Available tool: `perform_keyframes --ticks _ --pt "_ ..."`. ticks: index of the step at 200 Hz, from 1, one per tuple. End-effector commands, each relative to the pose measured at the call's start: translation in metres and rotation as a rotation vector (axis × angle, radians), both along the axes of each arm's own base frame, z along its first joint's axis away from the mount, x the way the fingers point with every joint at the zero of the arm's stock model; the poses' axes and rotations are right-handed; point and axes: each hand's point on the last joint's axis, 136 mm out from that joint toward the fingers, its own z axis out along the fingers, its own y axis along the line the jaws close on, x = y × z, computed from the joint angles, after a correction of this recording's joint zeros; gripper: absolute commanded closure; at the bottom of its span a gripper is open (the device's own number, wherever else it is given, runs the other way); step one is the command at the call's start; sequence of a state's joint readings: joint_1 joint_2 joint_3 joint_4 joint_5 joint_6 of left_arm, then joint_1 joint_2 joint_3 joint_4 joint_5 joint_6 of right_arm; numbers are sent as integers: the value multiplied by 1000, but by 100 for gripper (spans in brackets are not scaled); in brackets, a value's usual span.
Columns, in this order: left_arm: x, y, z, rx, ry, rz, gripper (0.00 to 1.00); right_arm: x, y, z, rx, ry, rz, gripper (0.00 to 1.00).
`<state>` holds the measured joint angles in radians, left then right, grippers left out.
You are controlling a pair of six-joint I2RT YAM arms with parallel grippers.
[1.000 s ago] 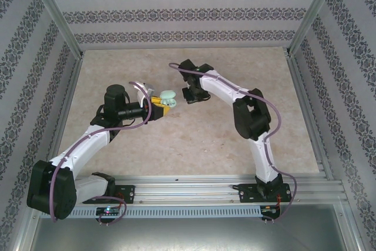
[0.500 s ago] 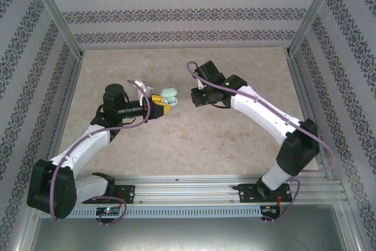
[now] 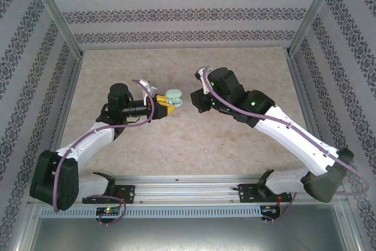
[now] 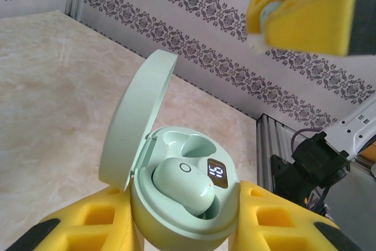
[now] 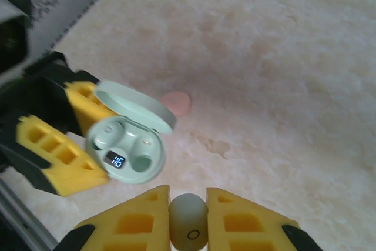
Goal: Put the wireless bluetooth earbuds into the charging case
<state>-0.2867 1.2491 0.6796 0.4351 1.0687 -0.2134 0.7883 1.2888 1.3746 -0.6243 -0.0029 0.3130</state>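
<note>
My left gripper (image 4: 183,230) is shut on the open pale green charging case (image 4: 176,216), its yellow fingers (image 4: 276,221) pressing both sides. The lid (image 4: 132,121) stands up on the left. One pale green earbud (image 4: 182,185) sits in the nearer socket; the farther socket (image 4: 197,145) is empty, and a small display (image 4: 217,174) glows. My right gripper (image 5: 188,204) is shut on a second pale green earbud (image 5: 188,218), a short way from the case (image 5: 126,150). From above, the case (image 3: 174,97) hangs between left gripper (image 3: 169,106) and right gripper (image 3: 198,100).
A small pinkish rounded thing (image 5: 176,103) lies on the beige table (image 5: 282,86) beyond the case; I cannot tell what it is. Patterned walls (image 3: 188,10) and metal posts enclose the table. A metal rail (image 3: 194,189) runs along the near edge.
The right arm's elbow has swung out to the right and lower, while its gripper stayed close to the case. The left gripper with the case has shifted slightly right.
</note>
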Motion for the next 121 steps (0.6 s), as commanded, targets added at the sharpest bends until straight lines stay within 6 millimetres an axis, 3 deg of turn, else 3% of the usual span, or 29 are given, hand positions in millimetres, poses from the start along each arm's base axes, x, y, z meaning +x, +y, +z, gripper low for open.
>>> perform_keyframes --ticks 1,54,121 --pt "-4 -6 24 -23 -99 -42 84 -8 20 0 41 19 94 84" --pt "-10 -7 25 -16 -97 -56 84 -13 41 -7 54 84 182 84" --pt "-15 -9 22 -13 -86 -72 84 -7 45 -14 15 114 179 85"
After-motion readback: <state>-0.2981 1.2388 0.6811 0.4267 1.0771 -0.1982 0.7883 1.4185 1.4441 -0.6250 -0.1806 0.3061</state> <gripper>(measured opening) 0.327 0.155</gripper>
